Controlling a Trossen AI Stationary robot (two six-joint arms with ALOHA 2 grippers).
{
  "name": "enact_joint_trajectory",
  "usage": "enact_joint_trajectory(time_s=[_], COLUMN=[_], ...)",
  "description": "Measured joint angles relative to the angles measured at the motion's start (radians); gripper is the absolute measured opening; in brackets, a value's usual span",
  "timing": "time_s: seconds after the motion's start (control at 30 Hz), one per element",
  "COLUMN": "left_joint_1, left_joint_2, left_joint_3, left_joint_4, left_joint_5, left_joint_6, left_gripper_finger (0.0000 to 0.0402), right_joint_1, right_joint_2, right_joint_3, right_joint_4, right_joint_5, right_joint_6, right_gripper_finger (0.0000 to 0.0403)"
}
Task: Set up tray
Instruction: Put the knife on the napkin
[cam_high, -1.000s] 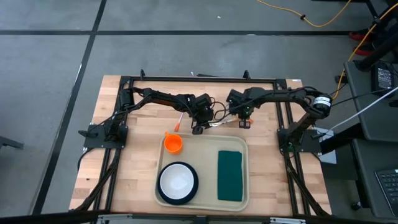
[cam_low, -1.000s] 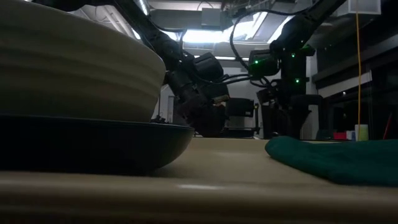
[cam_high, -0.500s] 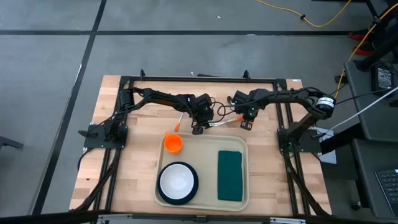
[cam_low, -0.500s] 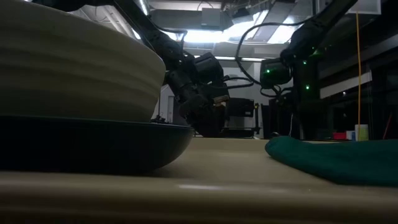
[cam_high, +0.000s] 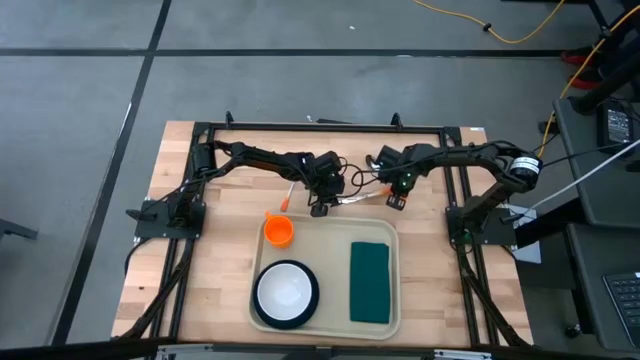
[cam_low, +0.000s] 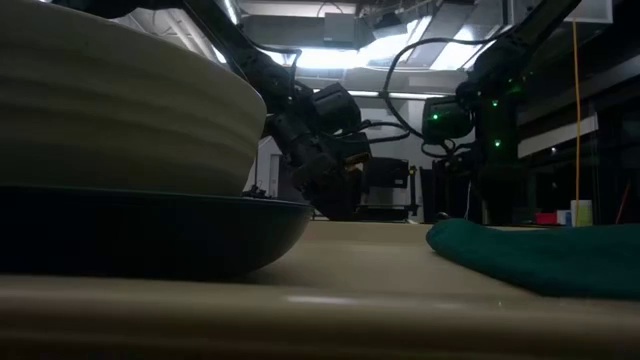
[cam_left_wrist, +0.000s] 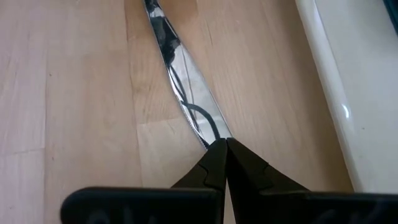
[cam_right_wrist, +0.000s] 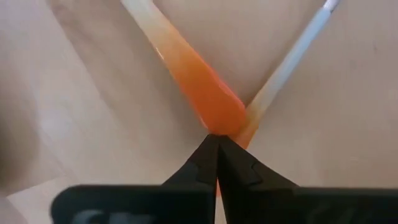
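The cream tray (cam_high: 385, 235) lies at the table's near middle. It holds a white bowl (cam_high: 285, 290) on a dark plate (cam_low: 150, 235) and a dark green napkin (cam_high: 369, 282). An orange cup (cam_high: 278, 231) stands at its far left corner. My left gripper (cam_high: 320, 207) is just beyond the tray's far rim, shut on a shiny metal utensil (cam_left_wrist: 180, 81). My right gripper (cam_high: 393, 197) is to its right, shut just above an orange-and-white utensil (cam_right_wrist: 199, 87). A second pale strip (cam_right_wrist: 292, 56) runs from the same spot. My left gripper pinches the metal utensil's near end (cam_left_wrist: 208, 134) between its two fingertips. The fingers lie along the utensil, which stretches away over the wooden table beside the tray's rim (cam_left_wrist: 329, 93). My right gripper has the orange end (cam_right_wrist: 221, 121) of the utensil just below its two shut fingertips. The fingers lie roughly along it, and its pale end points away from them. Whether it rests on the table, I cannot tell.
Another orange utensil (cam_high: 288, 194) lies on the wood left of my left gripper. A black frame (cam_high: 320, 127) runs around the table's far and side edges. Bare wood shows left of the tray (cam_high: 215, 270).
My right arm has come down a little and turned its gripper, which has now shut near the tray's far rim. My left arm has kept still.
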Motion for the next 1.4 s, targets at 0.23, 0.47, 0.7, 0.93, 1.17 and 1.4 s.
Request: enact_joint_trajectory(time_s=[0.23, 0.47, 0.7, 0.93, 1.17, 1.4], left_joint_1=[0.000, 0.000, 0.000, 0.000, 0.001, 0.002], left_joint_2=[0.000, 0.002, 0.002, 0.002, 0.002, 0.002], left_joint_3=[-0.001, -0.001, -0.001, -0.002, -0.002, -0.001], left_joint_4=[0.010, 0.019, 0.027, 0.030, 0.028, 0.025], left_joint_5=[-0.002, -0.008, -0.009, -0.008, -0.008, -0.007], left_joint_6=[-0.007, -0.015, -0.024, -0.026, -0.026, -0.026], left_gripper_finger=[0.0002, 0.0002, 0.0002, 0.0002, 0.0002, 0.0002], right_joint_1=[-0.009, -0.009, -0.010, -0.010, -0.010, -0.010], right_joint_2=[0.004, 0.004, 0.007, 0.007, 0.007, 0.005], right_joint_3=[-0.003, -0.004, -0.005, 0.020, 0.137, 0.266], right_joint_4=[0.024, 0.030, 0.056, 0.053, 0.021, -0.198], right_joint_5=[-0.192, -0.197, -0.259, -0.310, -0.309, -0.140], right_joint_6=[-0.011, 0.002, 0.009, 0.032, 0.005, -0.053], right_gripper_finger=[0.0005, 0.0007, 0.0020, 0.0031, 0.0032, 0.0032])
